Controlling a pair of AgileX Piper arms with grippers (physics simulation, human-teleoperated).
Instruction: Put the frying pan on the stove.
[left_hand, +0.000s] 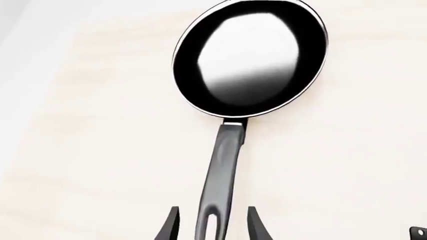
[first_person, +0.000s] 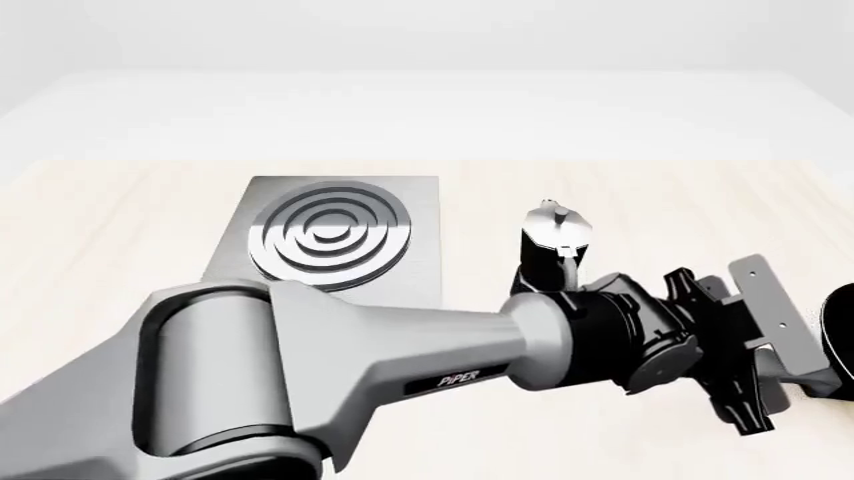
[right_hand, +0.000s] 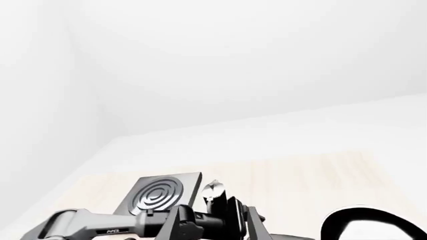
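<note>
Left claw stands spread wide, one finger on each side of the slotted end of the long dark grey handle, apparently not touching it. Its glossy black round frying pan lies on the pale wooden table, well right of the flat square grey metal stove with shiny concentric rings. Between stove and pan stands a tall black-and-silver moka pot; the right claw's fingers stand apart, open.
</note>
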